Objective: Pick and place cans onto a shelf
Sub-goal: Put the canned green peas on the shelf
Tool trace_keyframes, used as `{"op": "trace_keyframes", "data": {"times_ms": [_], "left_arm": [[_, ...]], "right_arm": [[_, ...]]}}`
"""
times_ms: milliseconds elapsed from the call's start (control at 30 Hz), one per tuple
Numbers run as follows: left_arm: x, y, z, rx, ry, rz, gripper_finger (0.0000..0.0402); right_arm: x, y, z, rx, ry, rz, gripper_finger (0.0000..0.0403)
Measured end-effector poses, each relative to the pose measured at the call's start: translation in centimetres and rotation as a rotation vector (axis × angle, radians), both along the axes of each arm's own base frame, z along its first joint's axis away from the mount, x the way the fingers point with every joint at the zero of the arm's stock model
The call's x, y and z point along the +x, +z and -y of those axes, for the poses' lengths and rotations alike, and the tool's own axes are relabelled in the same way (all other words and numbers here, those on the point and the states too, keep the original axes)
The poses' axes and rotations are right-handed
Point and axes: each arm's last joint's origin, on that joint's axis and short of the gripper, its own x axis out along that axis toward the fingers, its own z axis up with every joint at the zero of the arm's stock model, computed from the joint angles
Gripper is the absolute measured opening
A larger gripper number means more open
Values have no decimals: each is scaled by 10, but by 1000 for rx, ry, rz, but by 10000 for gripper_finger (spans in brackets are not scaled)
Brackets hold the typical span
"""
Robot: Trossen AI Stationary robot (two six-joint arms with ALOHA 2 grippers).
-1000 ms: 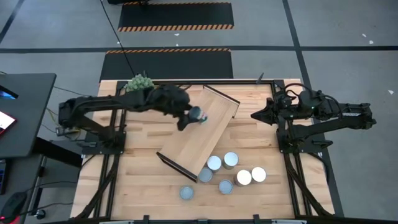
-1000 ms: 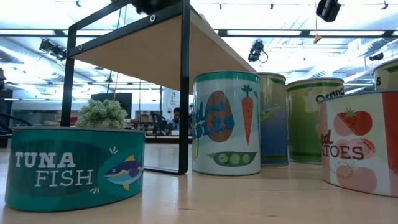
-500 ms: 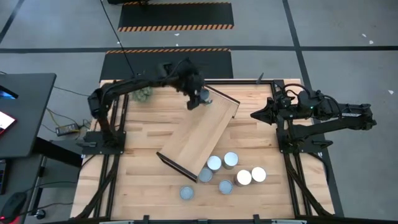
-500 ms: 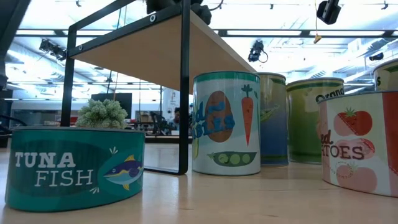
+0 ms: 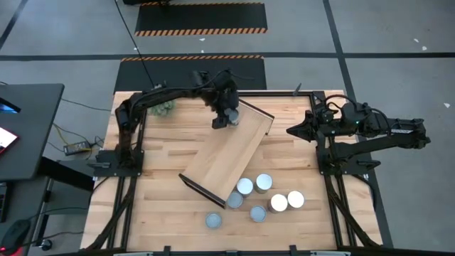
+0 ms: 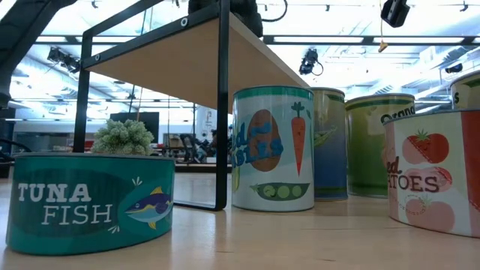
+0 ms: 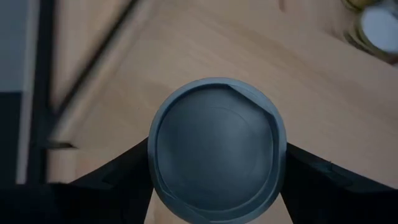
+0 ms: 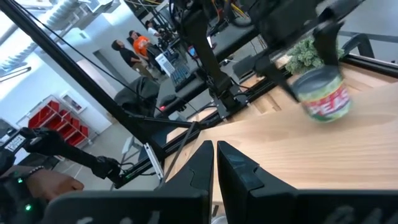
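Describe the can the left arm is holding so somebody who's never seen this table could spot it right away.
Find the long light-wood shelf lying slantwise across the plank table. Over its far end, near the green plant, the left gripper grips one can above the board. All the other cans stand clustered on the table by the shelf's near end.

The left arm is reaching across from the left side of the desk (image 5: pixel 156 185), its end effector (image 5: pixel 226 117) sitting over the far end of the shelf (image 5: pixel 227 153) with a can (image 5: pixel 231 116) gripped between its fingers. The shelf is lying diagonally across the middle of the desk. Seven cans are standing near its near end: one (image 5: pixel 244 186) just beside the corner, others at (image 5: pixel 264 182), (image 5: pixel 279 203), (image 5: pixel 295 199), (image 5: pixel 257 213) and (image 5: pixel 213 220). A green plant (image 5: pixel 165 107) is sitting at the far-left corner. The right end effector (image 5: pixel 293 131) is waiting at the right edge, its fingers closed together
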Motion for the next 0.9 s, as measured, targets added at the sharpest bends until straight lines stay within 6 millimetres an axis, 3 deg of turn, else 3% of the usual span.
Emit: {"op": "trace_keyframes", "data": {"times_ms": [400, 700, 900], "left_arm": [[6, -3, 70, 59, -129, -148, 286], [14, -3, 112, 53, -112, -138, 286], [17, -5, 126, 100, -115, -138, 286]], "right_arm": [[0, 1, 0, -5, 4, 14, 27], [0, 2, -1, -8, 22, 22, 27], [0, 2, -1, -10, 26, 22, 27]]}}
